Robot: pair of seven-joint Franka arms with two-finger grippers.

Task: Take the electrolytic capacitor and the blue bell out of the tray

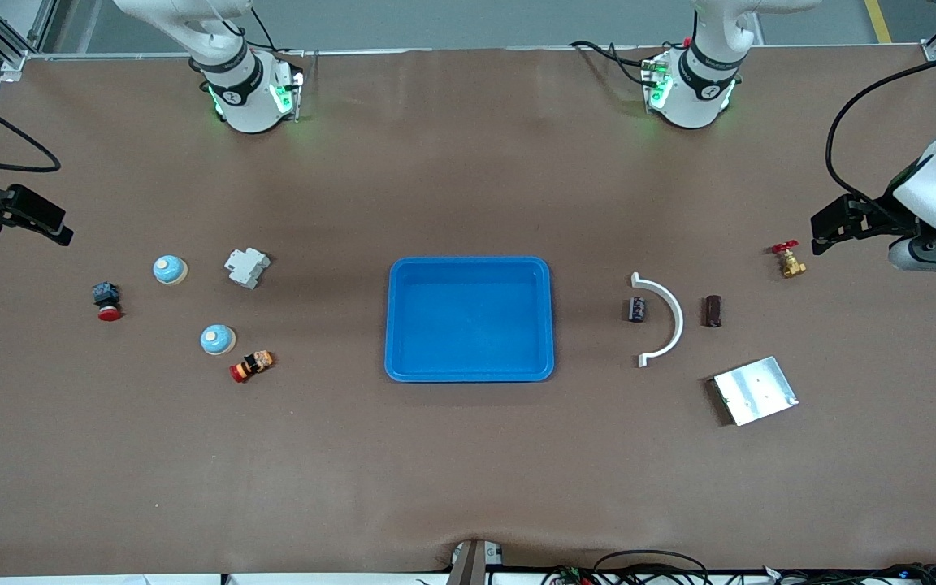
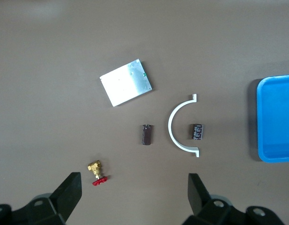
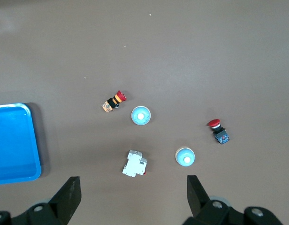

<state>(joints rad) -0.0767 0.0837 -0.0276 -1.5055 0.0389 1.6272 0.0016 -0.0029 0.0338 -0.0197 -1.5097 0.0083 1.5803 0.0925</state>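
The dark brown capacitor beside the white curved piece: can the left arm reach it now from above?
Probably yes. The dark brown capacitor lies alone on the table, apart from the white curved piece, with nothing over it. The left end effector is open, up near the brass valve.

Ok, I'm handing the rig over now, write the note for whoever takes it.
Left gripper: open, holding nothing, over the table's left-arm end by the brass valve.
Right gripper: open, holding nothing, over the right-arm end.
Tray: mid-table, nothing in it.
Electrolytic capacitor: on the table beside the white arc.
Two blue bells: on the table toward the right arm's end.
Done: both items out. Left: nothing visible.
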